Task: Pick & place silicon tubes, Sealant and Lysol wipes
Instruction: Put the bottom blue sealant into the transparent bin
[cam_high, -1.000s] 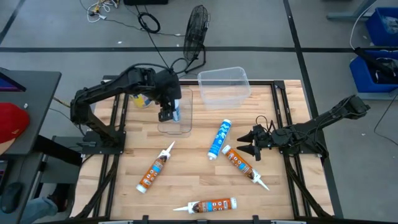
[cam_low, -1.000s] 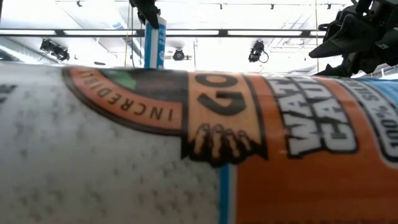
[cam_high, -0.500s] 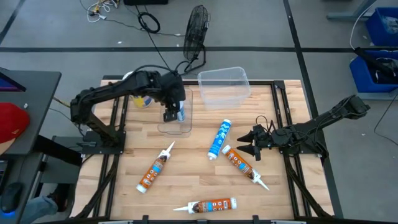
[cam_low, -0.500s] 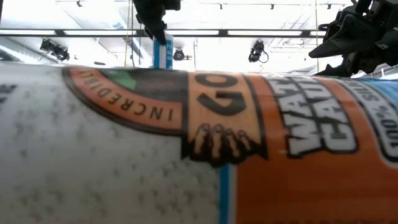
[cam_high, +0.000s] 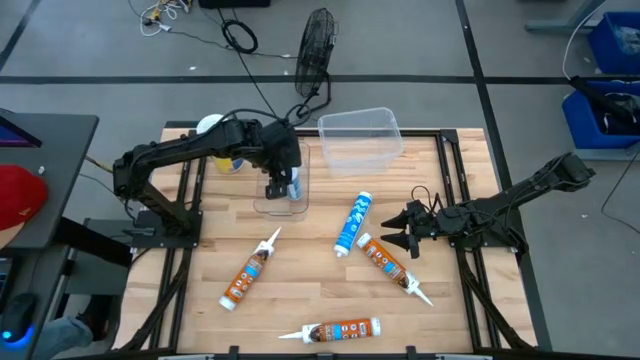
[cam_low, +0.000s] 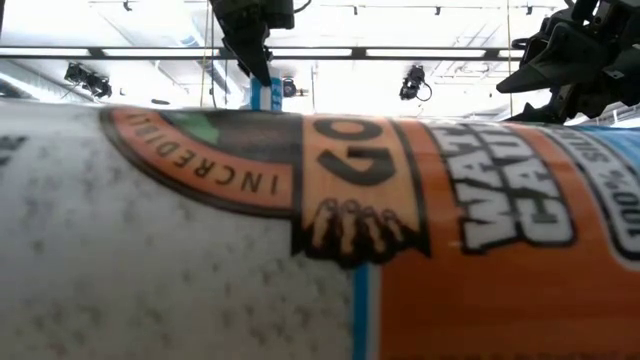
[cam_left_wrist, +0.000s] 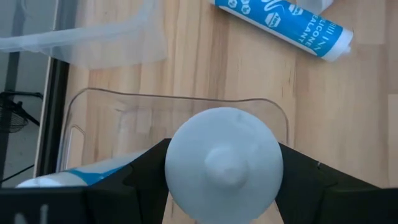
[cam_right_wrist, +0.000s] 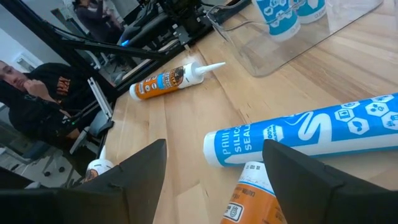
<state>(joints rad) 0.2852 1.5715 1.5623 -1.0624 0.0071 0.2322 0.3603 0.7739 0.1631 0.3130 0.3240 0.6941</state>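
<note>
Our left pincer (cam_high: 283, 186) reaches out over the far-left part of the desk, its fingers around a blue-and-white tube. Our right pincer (cam_high: 397, 232) waits low at the right, fingers spread apart.

Three orange-and-white sealant tubes are counted on the desk in the high view: one at 7 o'clock (cam_high: 248, 272), one at 6 o'clock (cam_high: 335, 330), one at 4 o'clock (cam_high: 390, 266). Blue-and-white silicone tubes number at least two: one lying near the centre (cam_high: 353, 222), one held upright by the left gripper (cam_high: 283, 185) over the nearer bin; a further blue-and-white tube (cam_left_wrist: 68, 176) is glimpsed in that bin in the left wrist view. Two clear plastic bins are seen, one at 11 o'clock (cam_high: 302, 199) and one at 12 o'clock (cam_high: 361, 137). One Lysol wipes canister (cam_high: 222, 148) is counted at 10 o'clock, partly hidden. Two arms are present.
</note>
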